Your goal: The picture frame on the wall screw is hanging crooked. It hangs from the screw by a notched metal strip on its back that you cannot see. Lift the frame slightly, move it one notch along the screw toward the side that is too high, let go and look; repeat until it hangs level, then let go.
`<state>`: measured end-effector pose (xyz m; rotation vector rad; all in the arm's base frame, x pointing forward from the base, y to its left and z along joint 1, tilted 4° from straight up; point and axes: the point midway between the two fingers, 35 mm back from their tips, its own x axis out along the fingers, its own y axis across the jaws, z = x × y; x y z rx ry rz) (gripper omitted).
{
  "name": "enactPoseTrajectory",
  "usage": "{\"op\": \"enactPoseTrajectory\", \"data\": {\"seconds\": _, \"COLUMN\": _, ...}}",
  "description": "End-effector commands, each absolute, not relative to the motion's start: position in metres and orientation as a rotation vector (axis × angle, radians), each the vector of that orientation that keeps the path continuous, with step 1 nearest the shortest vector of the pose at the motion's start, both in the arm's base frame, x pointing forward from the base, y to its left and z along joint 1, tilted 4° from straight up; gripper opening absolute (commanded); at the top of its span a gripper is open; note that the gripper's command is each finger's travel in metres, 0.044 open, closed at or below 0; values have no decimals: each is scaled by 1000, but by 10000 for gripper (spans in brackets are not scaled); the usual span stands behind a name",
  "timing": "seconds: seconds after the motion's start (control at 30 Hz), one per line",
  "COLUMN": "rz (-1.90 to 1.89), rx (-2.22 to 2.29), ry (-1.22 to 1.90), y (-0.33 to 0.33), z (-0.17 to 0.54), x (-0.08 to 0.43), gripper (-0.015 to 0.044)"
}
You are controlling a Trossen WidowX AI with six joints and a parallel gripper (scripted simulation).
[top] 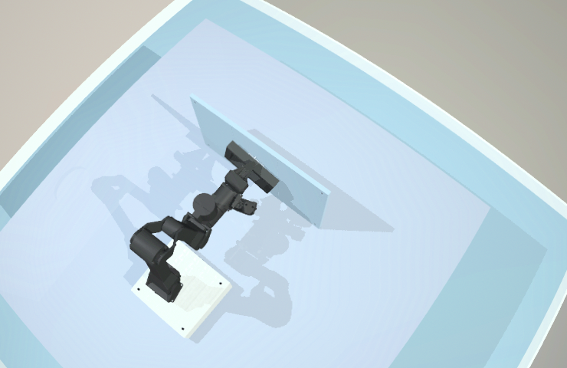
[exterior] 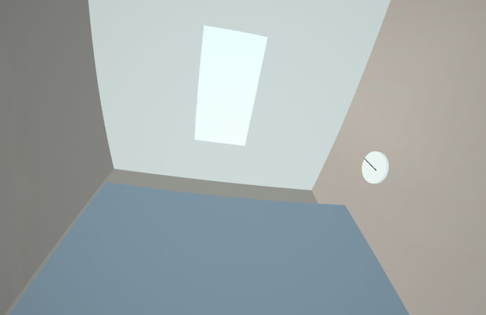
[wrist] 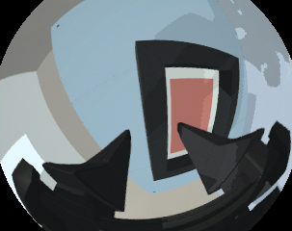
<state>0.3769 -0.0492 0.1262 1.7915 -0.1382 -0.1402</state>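
Observation:
The dark picture frame [top: 269, 175] [wrist: 152, 115] hangs on the blue board [top: 212, 129] [wrist: 97, 67]. In the wrist view it has a pale mat and a red picture [wrist: 191, 101]. Its long left bar there is not parallel to the board's left edge; the gap narrows toward the bottom of the view. My gripper [top: 251, 163] [wrist: 154, 128] is part open and empty, at the middle of the frame. In the wrist view one finger is outside that bar and the other overlaps the picture. Contact cannot be told. The screw cannot be made out and the notched strip is hidden.
The arm stands on a white base plate [top: 197, 294] in front of the board. The arm and board cast shadows on the pale surface. The exterior view shows only a blue surface [exterior: 221, 252], walls, a bright panel [exterior: 228, 85] and a round clock [exterior: 374, 172].

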Motion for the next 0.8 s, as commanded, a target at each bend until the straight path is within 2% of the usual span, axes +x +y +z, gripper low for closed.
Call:
{"op": "enactPoseTrajectory", "data": {"seconds": 0.0, "rz": -139, "rx": 1787, "ry": -134, "y": -50, "z": 126, "x": 383, "gripper": 260}}
{"op": "enactPoseTrajectory", "data": {"seconds": 0.67, "rz": -139, "rx": 1787, "ry": -134, "y": -50, "z": 126, "x": 383, "gripper": 260}}
{"op": "enactPoseTrajectory", "data": {"seconds": 0.77, "rz": -139, "rx": 1787, "ry": -134, "y": -50, "z": 126, "x": 383, "gripper": 240}}
